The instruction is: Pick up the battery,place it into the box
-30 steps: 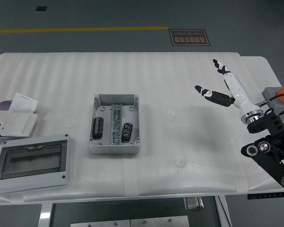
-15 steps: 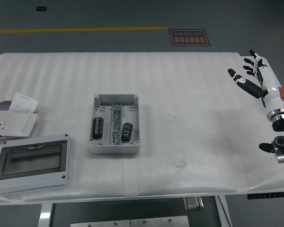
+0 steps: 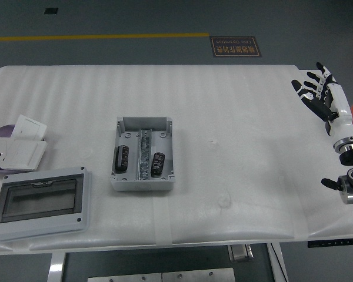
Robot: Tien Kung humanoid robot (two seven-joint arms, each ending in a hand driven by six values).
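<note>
Retreating further right, the right hand [image 3: 319,90] spreads wide and empty; both batteries [image 3: 122,158] lie lengthwise near-to-far in the box [image 3: 142,124], one on each side of the rail.

- A white table [image 3: 223,117] covered with ridged white foam sheeting, its near edge along the bottom and grey floor beyond the far edge.
- A strip of pale tape [image 3: 162,217] runs across the sheeting from just below the grey box to the near edge.
- Near the middle, slightly left, an open grey box [image 3: 143,153] sits flat on the sheeting, a metal rail down its centre.
- At the near left corner lies a grey enclosure [image 3: 39,201] with a dark transparent window.
- Just behind it, at the left edge, rests a white socket plate [image 3: 15,153] with a white card [image 3: 28,128] leaning over it, and a purple disc [image 3: 2,131] partly hidden beneath.
</note>
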